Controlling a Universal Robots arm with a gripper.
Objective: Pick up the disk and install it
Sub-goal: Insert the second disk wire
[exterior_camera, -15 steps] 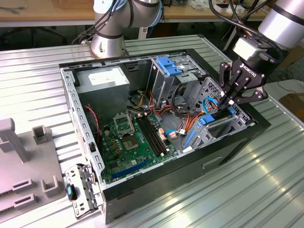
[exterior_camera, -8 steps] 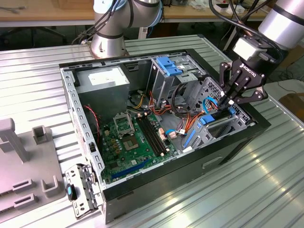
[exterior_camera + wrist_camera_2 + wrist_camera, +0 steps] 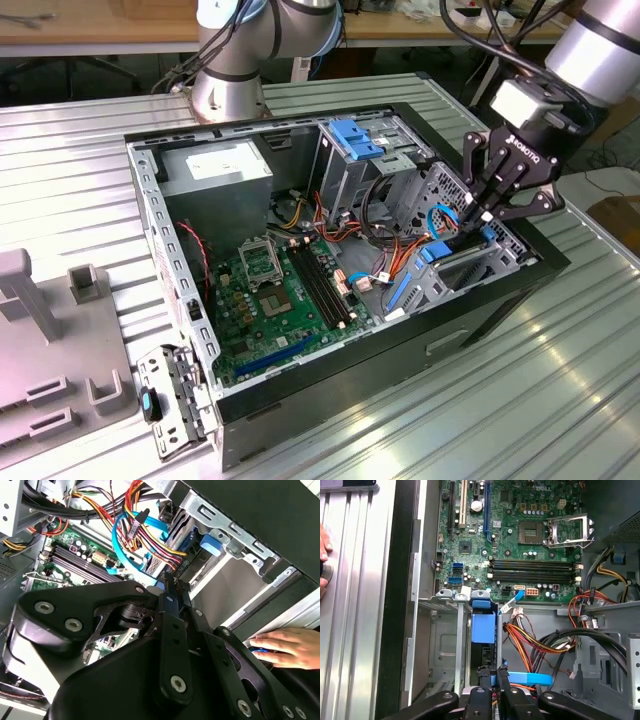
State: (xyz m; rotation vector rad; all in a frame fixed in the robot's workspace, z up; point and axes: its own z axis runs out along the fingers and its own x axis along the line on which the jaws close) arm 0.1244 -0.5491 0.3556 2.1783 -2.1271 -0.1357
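Observation:
The disk (image 3: pixel 483 626) stands on edge in a bay at the front corner of the open computer case (image 3: pixel 330 375), its blue rail tab facing up. In the exterior view the disk (image 3: pixel 436 258) sits low in that bay at the case's right end. My gripper (image 3: pixel 494 673) reaches down over it, its two black fingers pinched together on the disk's thin dark edge. In the second wrist view my gripper (image 3: pixel 169 587) closes on the same dark edge, with the disk (image 3: pixel 210 546) running away beyond it. The exterior view shows my gripper (image 3: pixel 480 213) just above the bay.
Bundled cables (image 3: pixel 540 645) and a blue flat cable (image 3: pixel 530 679) lie beside the bay. The motherboard (image 3: pixel 275 290), power-supply box (image 3: pixel 215 175) and blue-topped drive cage (image 3: pixel 355 140) sit inside the case. A person's hand (image 3: pixel 282 647) rests outside the case wall. Grey fixtures (image 3: pixel 40 330) stand at the exterior view's left.

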